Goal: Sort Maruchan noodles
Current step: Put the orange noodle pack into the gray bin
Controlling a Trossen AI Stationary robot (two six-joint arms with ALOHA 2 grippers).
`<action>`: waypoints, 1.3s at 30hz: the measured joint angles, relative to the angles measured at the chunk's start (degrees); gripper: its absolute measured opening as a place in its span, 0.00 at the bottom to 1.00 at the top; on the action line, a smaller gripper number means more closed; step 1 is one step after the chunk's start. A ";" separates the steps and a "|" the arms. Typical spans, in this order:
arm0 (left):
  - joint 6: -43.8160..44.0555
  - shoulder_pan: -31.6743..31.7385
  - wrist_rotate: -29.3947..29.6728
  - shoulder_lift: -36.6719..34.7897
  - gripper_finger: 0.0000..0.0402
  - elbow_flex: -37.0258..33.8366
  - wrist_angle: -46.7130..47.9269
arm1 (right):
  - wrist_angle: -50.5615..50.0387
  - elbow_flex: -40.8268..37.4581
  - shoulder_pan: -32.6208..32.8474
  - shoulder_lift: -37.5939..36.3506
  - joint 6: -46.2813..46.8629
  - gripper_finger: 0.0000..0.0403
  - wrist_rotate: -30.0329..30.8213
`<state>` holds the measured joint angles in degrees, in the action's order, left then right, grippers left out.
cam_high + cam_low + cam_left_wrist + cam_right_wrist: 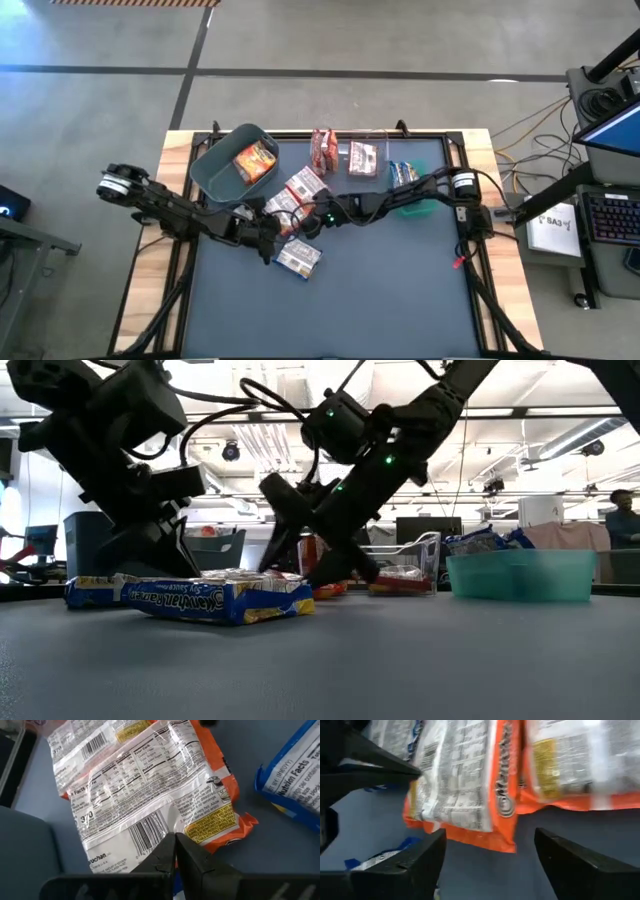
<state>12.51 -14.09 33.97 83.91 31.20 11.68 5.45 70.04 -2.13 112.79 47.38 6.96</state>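
Several Maruchan packets are lying on the dark tabletop: one orange-red packet is sitting inside the grey bin at the far left, two maroon-and-white packets are standing just beside a clear bin holding another packet, and blue-and-white packets are resting in the green bin on the right. In the middle, a loose cluster of about three face-down packets is lying between the two arms, with one blue-and-white packet sitting apart, nearer the front edge.

The left gripper is hovering low beside that cluster with its jaws pressed fully together, holding nothing. The right gripper is reaching in from the right, its jaws standing wide apart and empty over an orange-edged packet.

The front half of the tabletop is lying open, while the bins are crowding the far edge.

The left wrist view is showing the barcode and nutrition print on an orange-red packet, which the high view cannot resolve. The low view is showing the blue-and-white packet lying flat.
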 joint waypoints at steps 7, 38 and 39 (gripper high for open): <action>1.34 -0.02 -2.40 -0.33 0.00 -0.09 0.47 | 14.32 0.07 -0.06 5.59 2.97 0.75 -5.66; 1.99 -1.25 -5.13 -4.25 0.00 -0.27 0.30 | 20.72 0.07 0.13 7.41 2.27 0.25 -2.76; 1.99 -1.26 -5.06 -4.26 0.00 -0.26 0.29 | 20.68 0.07 0.13 7.41 2.16 0.25 -2.71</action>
<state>14.50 -15.34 28.92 79.65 30.94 11.97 26.13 70.11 -2.00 120.20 49.54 4.25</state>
